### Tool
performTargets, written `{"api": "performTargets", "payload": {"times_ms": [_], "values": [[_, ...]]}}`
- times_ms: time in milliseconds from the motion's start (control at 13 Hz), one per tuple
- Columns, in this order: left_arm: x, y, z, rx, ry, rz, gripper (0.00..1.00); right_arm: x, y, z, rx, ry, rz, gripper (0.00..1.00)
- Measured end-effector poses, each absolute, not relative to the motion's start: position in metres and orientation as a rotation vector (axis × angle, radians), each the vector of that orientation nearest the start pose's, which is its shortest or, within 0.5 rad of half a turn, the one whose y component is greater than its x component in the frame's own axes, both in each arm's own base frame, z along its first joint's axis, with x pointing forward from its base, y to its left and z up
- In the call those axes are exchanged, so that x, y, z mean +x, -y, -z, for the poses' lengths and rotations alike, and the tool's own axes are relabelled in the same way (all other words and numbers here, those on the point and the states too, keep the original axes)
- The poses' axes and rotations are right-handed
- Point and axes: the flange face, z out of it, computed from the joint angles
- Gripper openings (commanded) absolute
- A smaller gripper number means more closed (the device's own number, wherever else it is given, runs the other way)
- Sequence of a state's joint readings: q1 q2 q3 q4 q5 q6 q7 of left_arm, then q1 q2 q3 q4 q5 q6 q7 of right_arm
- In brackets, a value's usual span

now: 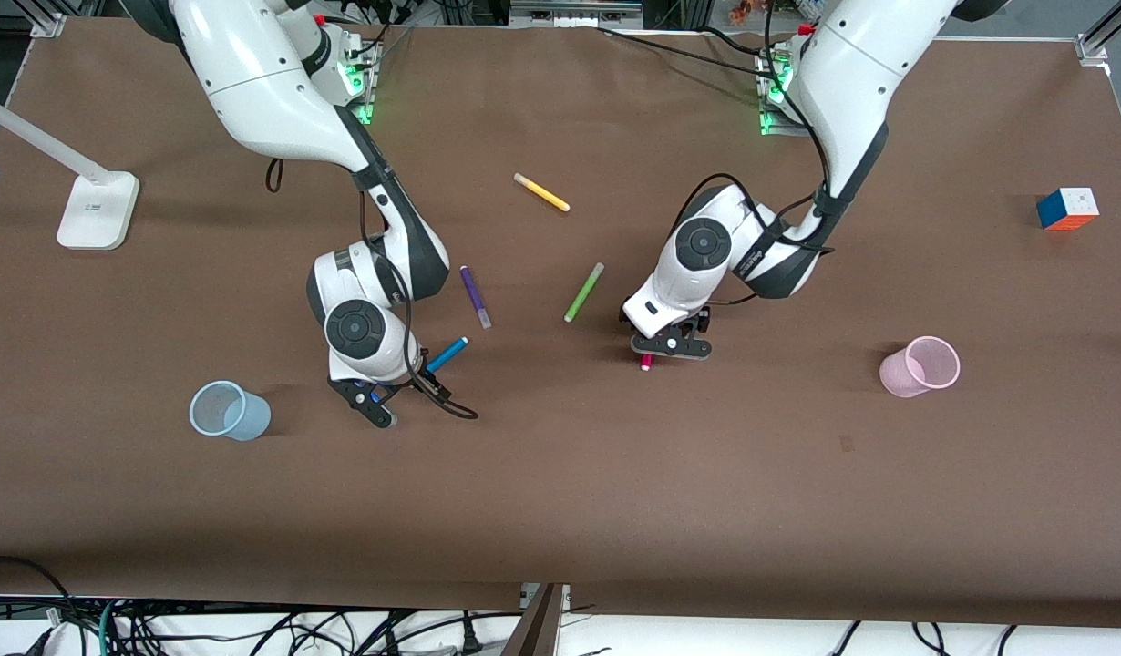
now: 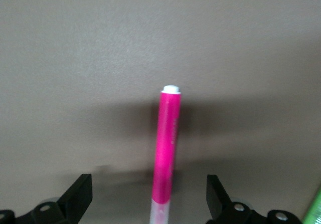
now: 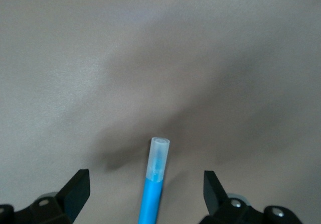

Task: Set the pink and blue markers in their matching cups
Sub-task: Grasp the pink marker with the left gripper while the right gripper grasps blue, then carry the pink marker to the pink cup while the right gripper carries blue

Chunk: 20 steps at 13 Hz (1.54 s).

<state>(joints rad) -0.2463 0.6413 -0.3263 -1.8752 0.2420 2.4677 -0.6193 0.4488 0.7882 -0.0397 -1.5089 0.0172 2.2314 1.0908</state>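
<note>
Straddling the markers, both grippers sit low over the table point(image 1: 560, 510) with jaws spread wide, so the step in hand looks like the grasp itself.

The left gripper point(image 1: 672, 346) is over the pink marker point(image 1: 646, 363), which lies flat near the table's middle; in the front view only its tip shows under the hand, at about 7 o'clock from it. The left wrist view shows the pink marker point(image 2: 166, 153) lying between the two fingers point(image 2: 76, 199), touching neither. The pink cup point(image 1: 920, 366) stands upright, well apart, at 3 o'clock from that gripper, toward the left arm's end of the table.

The right gripper point(image 1: 367, 397) is over the blue marker point(image 1: 447, 353), whose free end sticks out at 2 o'clock from the hand. The right wrist view shows the blue marker point(image 3: 154, 184), pale cap outward, centred between the open fingers point(image 3: 75, 196) without contact. The blue cup point(image 1: 229, 411) stands near, at 9 o'clock from this gripper.

Green point(image 1: 583, 292), purple point(image 1: 475, 296) and yellow point(image 1: 541, 192) pens lie between the arms and are not wanted.

Next, each gripper likely needs to close squarely on its marker, lift it clear, carry it to the cup of its colour, and tip it upright before release. The slim round barrels may roll or twist as the fingers close.
</note>
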Motion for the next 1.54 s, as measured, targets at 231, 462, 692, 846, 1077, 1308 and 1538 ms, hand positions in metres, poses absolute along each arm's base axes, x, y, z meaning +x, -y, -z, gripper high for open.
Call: {"api": "performTargets", "payload": {"times_ms": [231,462,692,846,1077,1308,1538], "values": [[0.536,0.337,-0.177,-3.171,-0.128,-0.055,0.99,0.64,-0.292,-0.181,-3.013,-1.088,-0.067,0.82],[0.527,0.343,-0.173,-3.163,-0.122,-0.078,0.69,0.639,-0.294,-0.18,-3.013,-1.092,-0.069,0.3],[0.52,0.342,-0.167,-3.154,-0.118,-0.102,0.0,0.639,-0.293,-0.18,-3.012,-1.092,-0.066,0.05],[0.521,0.341,-0.171,-3.149,-0.108,-0.103,0.0,0.64,-0.294,-0.181,-3.01,-1.091,-0.062,0.0],[0.522,0.338,-0.174,-3.138,-0.097,-0.113,0.0,0.643,-0.292,-0.184,-3.023,-1.05,-0.051,0.0],[0.525,0.328,-0.182,-3.105,-0.077,-0.149,0.0,0.661,-0.264,-0.209,-3.087,-0.868,-0.008,0.0],[0.537,0.303,-0.22,-3.046,-0.142,-0.241,0.0,0.683,-0.218,-0.256,-3.159,-0.614,0.064,0.0]]}}
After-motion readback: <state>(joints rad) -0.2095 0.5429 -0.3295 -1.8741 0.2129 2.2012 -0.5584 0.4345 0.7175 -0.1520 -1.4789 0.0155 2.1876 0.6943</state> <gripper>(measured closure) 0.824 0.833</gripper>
